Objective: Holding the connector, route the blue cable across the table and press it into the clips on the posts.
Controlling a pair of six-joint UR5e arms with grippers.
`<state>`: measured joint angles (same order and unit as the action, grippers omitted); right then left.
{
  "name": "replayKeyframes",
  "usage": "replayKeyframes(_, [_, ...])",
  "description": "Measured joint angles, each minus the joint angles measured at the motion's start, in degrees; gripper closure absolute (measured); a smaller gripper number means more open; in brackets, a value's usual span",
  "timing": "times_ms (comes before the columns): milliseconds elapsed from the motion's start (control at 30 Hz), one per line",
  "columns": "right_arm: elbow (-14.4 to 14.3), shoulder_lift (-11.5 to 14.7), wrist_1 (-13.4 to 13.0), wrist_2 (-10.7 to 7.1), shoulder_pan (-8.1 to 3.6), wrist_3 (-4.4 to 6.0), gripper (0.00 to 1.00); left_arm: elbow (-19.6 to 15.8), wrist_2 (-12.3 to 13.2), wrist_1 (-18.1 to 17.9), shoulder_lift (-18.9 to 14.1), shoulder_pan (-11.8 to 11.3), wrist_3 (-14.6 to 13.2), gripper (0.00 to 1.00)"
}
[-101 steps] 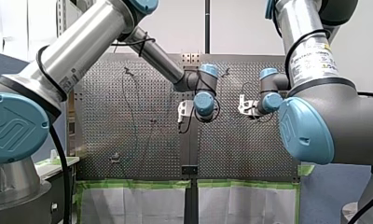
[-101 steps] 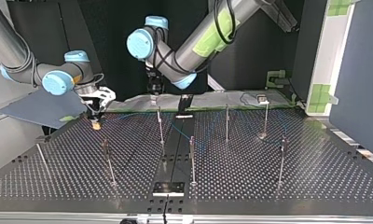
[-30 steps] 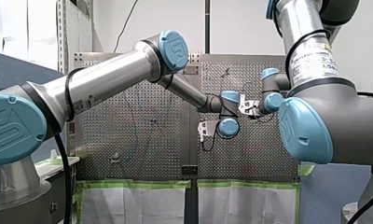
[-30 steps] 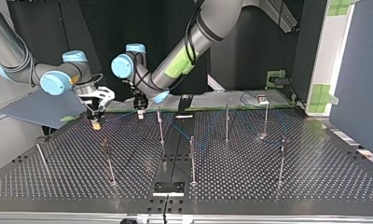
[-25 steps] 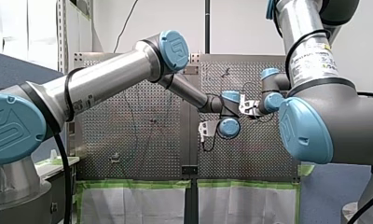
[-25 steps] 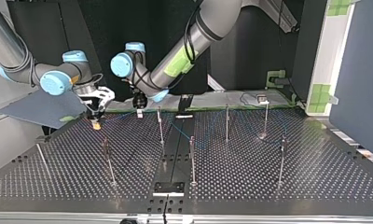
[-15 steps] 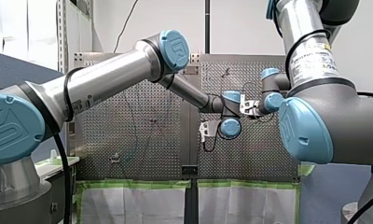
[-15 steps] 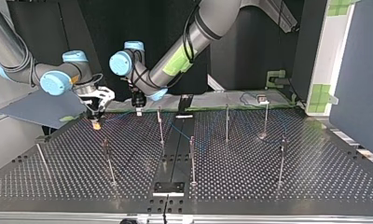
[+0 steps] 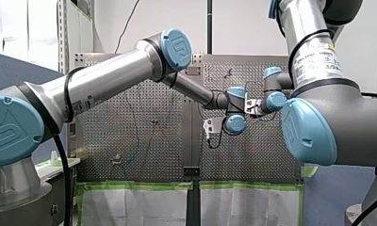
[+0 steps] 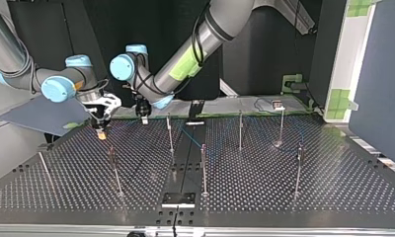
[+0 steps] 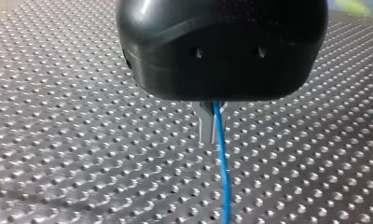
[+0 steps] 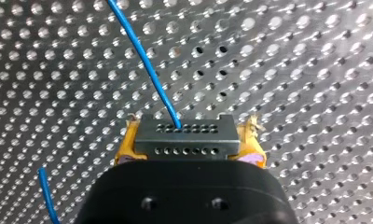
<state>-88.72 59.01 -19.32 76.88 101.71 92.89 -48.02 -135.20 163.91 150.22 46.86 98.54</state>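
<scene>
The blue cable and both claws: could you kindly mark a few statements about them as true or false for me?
1. My right claw grips the connector between its yellow pads. True.
2. The blue cable leaves the connector through one of its holes. True.
3. My left claw has nothing between its fingers. False: the blue cable runs between them.
4. In the top view, both claws work over the right half of the table. False: both are over its left half, near the far edge.
5. The posts lie flat on the table. False: they stand upright.
</scene>
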Motion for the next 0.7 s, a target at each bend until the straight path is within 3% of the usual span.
replayKeyframes(233, [2.5, 2.1, 2.3, -2.48, 0.06, 1.00, 1.00, 1.4, -1.1, 1.9, -1.1, 1.0, 0.4, 1.00])
replayKeyframes(400, [3.8, 4.6, 3.5, -3.94, 0.04, 2.80, 1.00, 1.4, -1.4, 3.6, -3.1, 1.5, 1.1, 1.00])
replayKeyframes(700, [4.1, 9.1, 4.5, -4.19, -0.10, 6.62, 1.00, 1.5, -3.1, 4.4, -6.1, 1.9, 1.2, 1.00])
